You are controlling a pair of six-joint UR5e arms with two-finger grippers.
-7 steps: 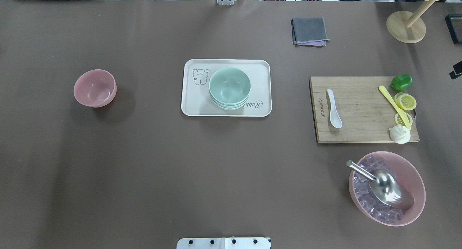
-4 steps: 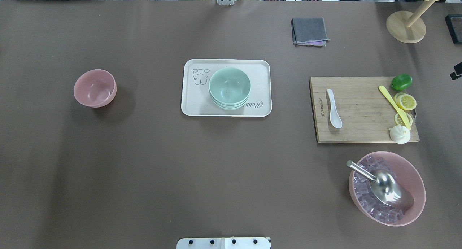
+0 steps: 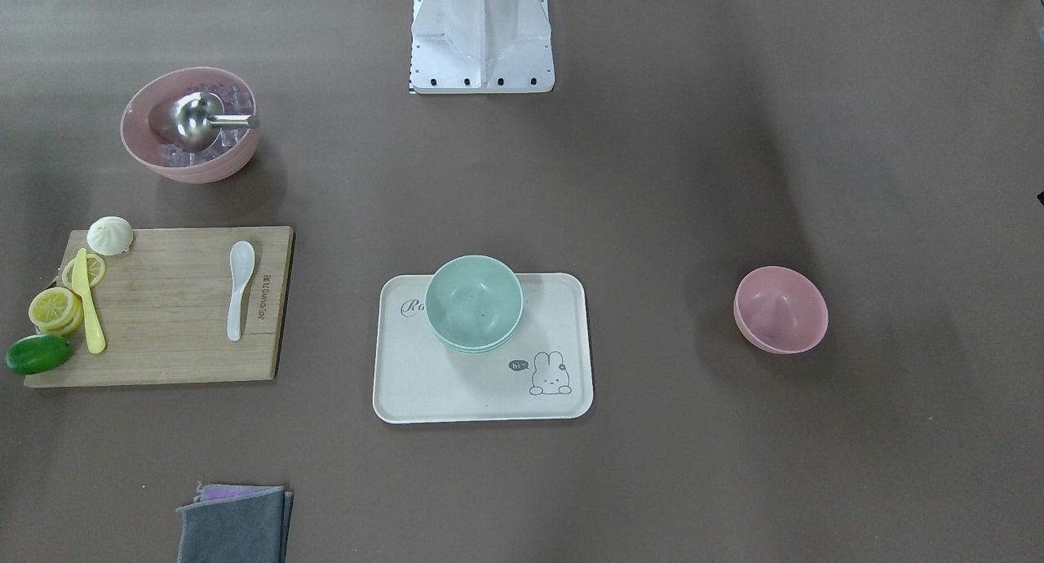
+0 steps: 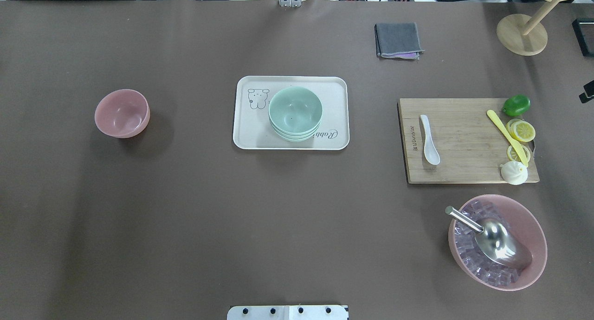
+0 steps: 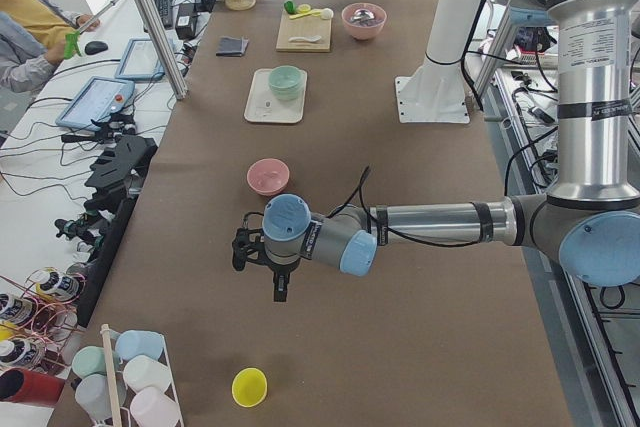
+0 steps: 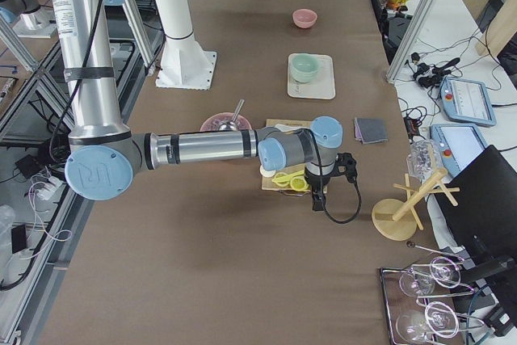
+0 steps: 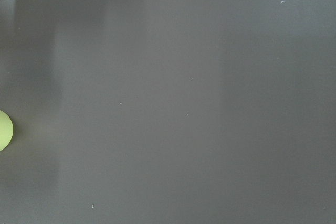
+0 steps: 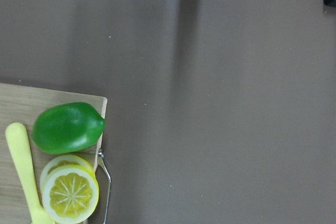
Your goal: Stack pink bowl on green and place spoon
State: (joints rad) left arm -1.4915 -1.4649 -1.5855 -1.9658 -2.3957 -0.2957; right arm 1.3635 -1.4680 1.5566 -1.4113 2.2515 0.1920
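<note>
The small pink bowl (image 4: 122, 113) stands upright on the brown table at the left, but at the right in the front view (image 3: 780, 309). Stacked green bowls (image 4: 295, 112) sit on the white tray (image 4: 334, 88) in the middle. The white spoon (image 4: 429, 140) lies on the wooden cutting board (image 4: 468, 144) at the right. My left gripper (image 5: 278, 287) hangs over bare table, well short of the pink bowl (image 5: 268, 176). My right gripper (image 6: 317, 198) hangs beyond the board's far end. I cannot tell whether either is open or shut.
On the board lie a lime (image 8: 68, 127), lemon slices, a yellow knife and a bun. A large pink bowl (image 4: 538, 232) holds ice and a metal scoop. A grey cloth (image 4: 398, 40) and a wooden stand (image 4: 521, 34) sit at the back. A yellow cup (image 5: 249, 386) stands near my left gripper.
A dark part at the right edge of the overhead view has shifted slightly. The bowls, the tray and the spoon have not moved.
</note>
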